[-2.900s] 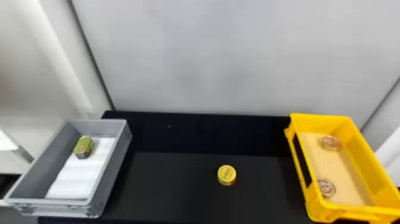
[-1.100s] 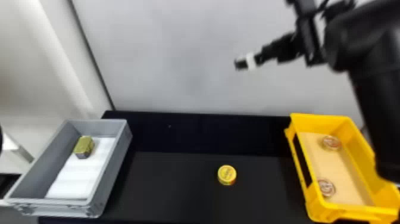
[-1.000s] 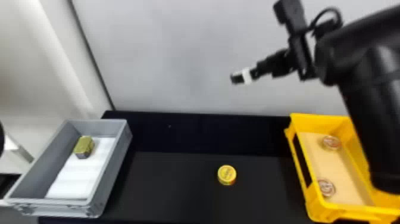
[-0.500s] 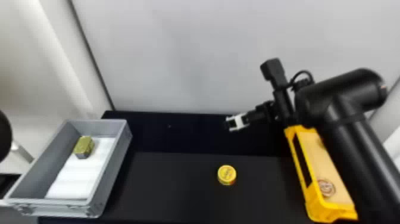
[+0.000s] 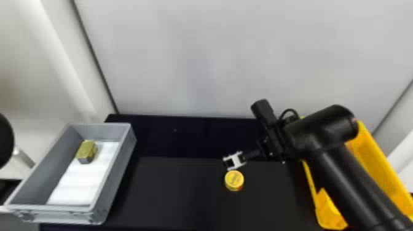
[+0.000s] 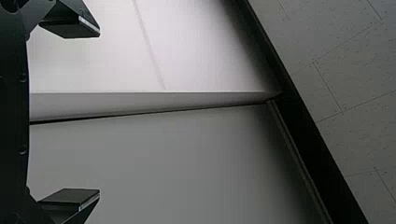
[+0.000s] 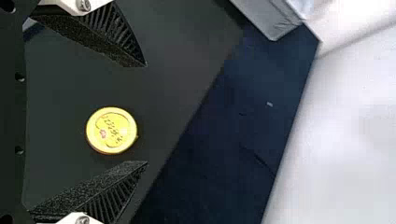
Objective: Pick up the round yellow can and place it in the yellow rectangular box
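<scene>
From where I stand, the round yellow can (image 5: pixel 234 180) sits on the dark counter (image 5: pixel 184 193), flat side up, and the right hand (image 7: pixel 147 114) hangs just by it with its two fingers spread wide and nothing between them in their grip. The can lies nearer one finger (image 7: pixel 95 186) than the other, so I'd centre the hand over it first, or that finger may nudge it or come down on its rim. Then I'd lower straight, fingers to either side, low enough to take the can by its side wall; it looks squat and smooth, and a high pinch could slip off. Close evenly, then lift clear before turning toward the yellow rectangular box (image 5: pixel 373 159), whose raised wall could catch a low carry. The left hand (image 6: pixel 99 113), also spread, faces pale panels, well away from the can.
</scene>
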`<state>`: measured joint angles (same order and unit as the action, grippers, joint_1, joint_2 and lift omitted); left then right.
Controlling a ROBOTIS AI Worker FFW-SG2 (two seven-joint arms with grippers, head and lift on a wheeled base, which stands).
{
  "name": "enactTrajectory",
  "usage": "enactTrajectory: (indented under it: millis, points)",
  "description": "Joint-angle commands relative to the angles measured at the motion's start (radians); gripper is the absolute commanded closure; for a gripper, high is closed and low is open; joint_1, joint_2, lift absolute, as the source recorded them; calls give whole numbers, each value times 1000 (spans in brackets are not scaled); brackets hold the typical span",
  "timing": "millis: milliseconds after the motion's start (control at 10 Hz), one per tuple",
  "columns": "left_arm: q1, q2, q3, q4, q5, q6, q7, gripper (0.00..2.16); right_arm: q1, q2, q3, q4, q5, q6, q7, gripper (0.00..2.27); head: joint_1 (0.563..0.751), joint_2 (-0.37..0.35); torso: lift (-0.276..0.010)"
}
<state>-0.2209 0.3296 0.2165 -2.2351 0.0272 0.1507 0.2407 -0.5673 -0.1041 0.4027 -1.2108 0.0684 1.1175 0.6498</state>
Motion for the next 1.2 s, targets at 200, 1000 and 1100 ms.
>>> enactTrajectory:
  millis: [200, 1000, 1100]
  points:
    - [-8, -1, -9, 3, 2, -5, 0, 76, -26, -3, 164, 131, 226, -174, 139, -2, 694, 54, -3]
    - [-41, -15, -40, 12, 2, -14, 0, 76, -31, 9, 111, 327, 199, -398, 85, -2, 694, 54, -3]
    - [-46, -16, -46, 14, 2, -17, -1, 76, -33, 18, 90, 361, 189, -422, 59, -2, 694, 54, -3]
